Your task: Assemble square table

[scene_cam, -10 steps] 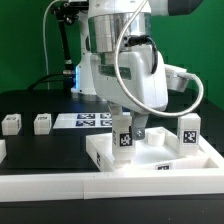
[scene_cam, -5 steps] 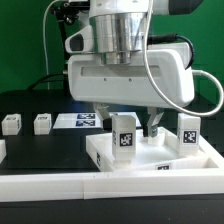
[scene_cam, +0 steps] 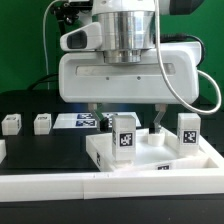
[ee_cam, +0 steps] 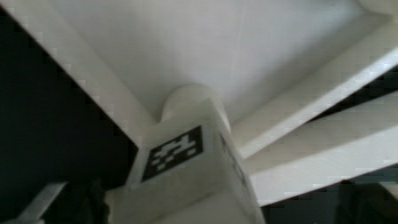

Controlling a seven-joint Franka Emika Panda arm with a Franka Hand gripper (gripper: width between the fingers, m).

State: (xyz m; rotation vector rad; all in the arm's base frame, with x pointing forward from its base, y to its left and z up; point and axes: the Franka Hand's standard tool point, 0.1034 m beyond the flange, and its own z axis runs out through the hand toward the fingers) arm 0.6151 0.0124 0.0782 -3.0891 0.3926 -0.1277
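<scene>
White plastic makes up the one square table slab (scene_cam: 150, 168), lying on the black worktop (scene_cam: 40, 150) at the exterior view's right. Four leg posts are counted. The centre post (scene_cam: 124, 136) and the right post (scene_cam: 188, 133) stand upright on the slab. The first loose post (scene_cam: 11, 123) and the second loose post (scene_cam: 42, 122) sit apart on the worktop beside the single marker board (scene_cam: 85, 121). The gripper (scene_cam: 127, 114) hangs over the centre post, its fingers spread wide and clamping nothing, with room either side.
</scene>
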